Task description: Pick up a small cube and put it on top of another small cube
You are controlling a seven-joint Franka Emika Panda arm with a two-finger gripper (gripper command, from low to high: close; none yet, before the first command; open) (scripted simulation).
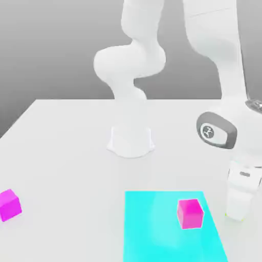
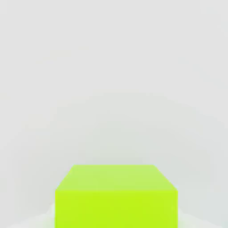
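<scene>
Even, bright, diffuse light fills both renders, with no hard shadows or glare. In the exterior view the white desk (image 1: 66, 153) ends in a clear edge against a grey graded backdrop. Everything looks slightly soft; in the hand view the lime-green cube (image 2: 116, 196) has blurred edges

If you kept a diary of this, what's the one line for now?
gripper: shut on lime-green cube | magenta cube: bare table | pink cube: on cyan mat
</scene>
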